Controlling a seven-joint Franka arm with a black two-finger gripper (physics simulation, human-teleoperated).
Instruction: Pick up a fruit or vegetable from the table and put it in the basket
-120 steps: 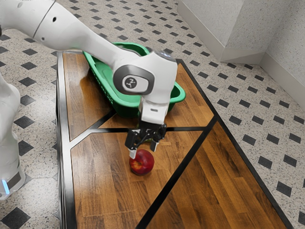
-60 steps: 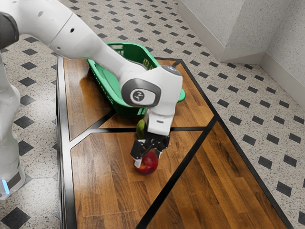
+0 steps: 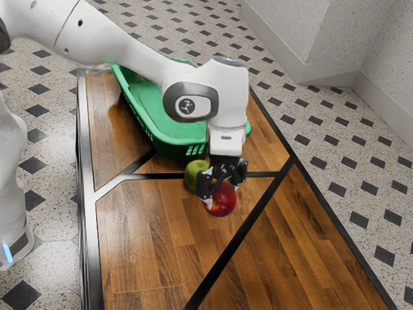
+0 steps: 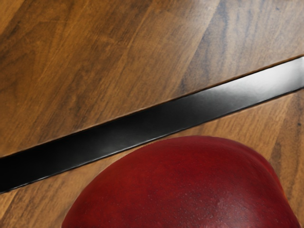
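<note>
Above the table (image 3: 142, 252), the gripper (image 3: 222, 194) clasps a red apple (image 3: 224, 203).
Its skin has a yellowish patch; the arm (image 3: 139, 55) partly hides the green basket's (image 3: 169, 141) inside.

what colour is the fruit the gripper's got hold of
The fruit in the gripper is deep red, seen best in the wrist view.

Wooden table (image 3: 142, 258): a green basket (image 3: 171, 146) stood near its far edge; a green fruit (image 3: 194, 175) lay beside the basket.
</note>
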